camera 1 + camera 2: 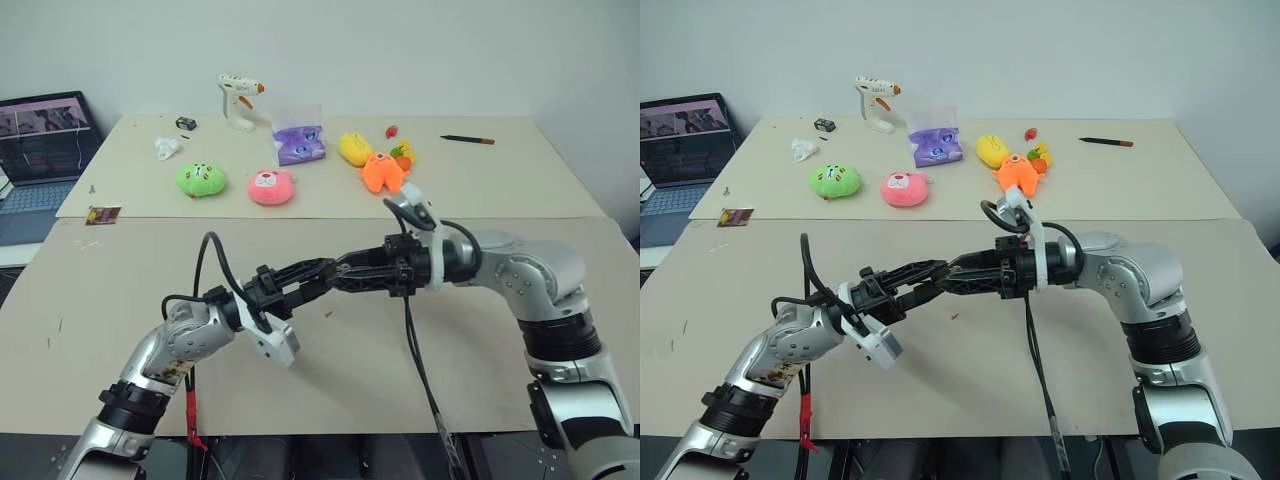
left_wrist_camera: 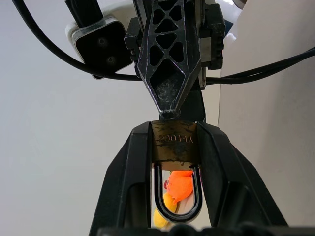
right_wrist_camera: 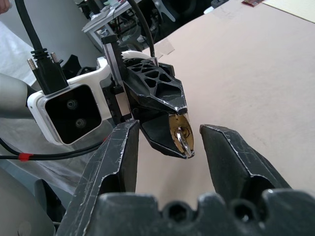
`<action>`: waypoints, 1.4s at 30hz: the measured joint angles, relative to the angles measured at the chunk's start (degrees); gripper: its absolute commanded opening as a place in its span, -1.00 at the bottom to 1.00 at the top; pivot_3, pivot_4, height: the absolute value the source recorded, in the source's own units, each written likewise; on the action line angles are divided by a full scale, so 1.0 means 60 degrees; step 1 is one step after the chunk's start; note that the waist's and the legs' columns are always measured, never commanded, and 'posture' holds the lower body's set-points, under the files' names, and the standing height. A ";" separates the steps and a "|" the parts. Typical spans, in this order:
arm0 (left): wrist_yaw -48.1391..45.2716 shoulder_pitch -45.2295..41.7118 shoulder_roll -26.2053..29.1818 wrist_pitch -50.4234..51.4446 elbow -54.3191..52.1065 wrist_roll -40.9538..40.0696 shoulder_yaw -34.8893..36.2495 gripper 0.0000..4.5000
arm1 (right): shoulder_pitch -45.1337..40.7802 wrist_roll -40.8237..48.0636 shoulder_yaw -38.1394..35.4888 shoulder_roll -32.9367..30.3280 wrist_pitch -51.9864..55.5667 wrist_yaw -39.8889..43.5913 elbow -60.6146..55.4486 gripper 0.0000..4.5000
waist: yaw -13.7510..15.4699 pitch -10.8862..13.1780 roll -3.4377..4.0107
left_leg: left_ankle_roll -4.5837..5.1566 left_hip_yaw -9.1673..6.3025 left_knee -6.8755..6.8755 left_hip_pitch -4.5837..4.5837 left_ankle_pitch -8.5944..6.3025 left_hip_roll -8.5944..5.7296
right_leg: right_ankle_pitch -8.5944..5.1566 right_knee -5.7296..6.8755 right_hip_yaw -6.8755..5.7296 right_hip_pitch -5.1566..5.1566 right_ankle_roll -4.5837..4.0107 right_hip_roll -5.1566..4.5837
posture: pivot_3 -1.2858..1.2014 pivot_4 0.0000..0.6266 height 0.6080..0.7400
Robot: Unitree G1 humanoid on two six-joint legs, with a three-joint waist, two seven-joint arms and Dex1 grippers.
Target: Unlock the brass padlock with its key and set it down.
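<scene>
Now our left pincer (image 2: 174,147) clamps brass padlock (image 2: 173,146), keyhole end toward our right pincer (image 3: 167,142), fingers apart, straddling key (image 3: 183,139) just ahead.

A plain white wall (image 1: 400,50) stands behind two beige tables (image 1: 520,180), a laptop (image 1: 40,150) at the left.

A robotics lab: plain white wall, paper-covered worktop (image 1: 330,350), open laptop (image 1: 42,160) far left, glue gun (image 1: 238,100) among plush toys
</scene>
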 measured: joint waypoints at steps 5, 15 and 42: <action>0.0039 0.0031 -0.0016 0.0000 0.0000 0.0024 0.0000 -0.63 | 0.0003 -0.0005 0.0140 0.0090 0.0000 0.0005 0.0002 0.10 | -0.0003 0.0000 0.0000 | 0.0000 0.0000 0.0000 0.0000 0.0000 0.0000 | 0.0000 0.0000 0.0000 0.0000 0.0000 0.0000 | 0.03 -0.52 0.98; 0.0097 0.0239 -0.0016 -0.0001 -0.0003 0.0062 0.0005 -0.63 | -0.0058 -0.0086 0.0147 0.0159 -0.0001 -0.0001 0.0201 0.10 | -0.0003 0.0000 0.0000 | 0.0000 -0.0001 0.0000 0.0000 0.0000 0.0000 | 0.0000 0.0000 0.0000 -0.0001 0.0000 0.0000 | 0.03 -0.52 0.98; 0.0081 0.0204 -0.0096 -0.0012 0.0128 -0.0012 -0.0006 -0.63 | -0.0168 -0.0378 0.0143 0.0298 -0.0087 -0.0111 0.0301 -0.92 | -0.0004 0.0000 0.0000 | 0.0000 -0.0001 -0.0001 -0.0002 0.0000 -0.0001 | 0.0000 0.0000 0.0000 -0.0003 0.0000 -0.0001 | 0.03 -0.52 0.98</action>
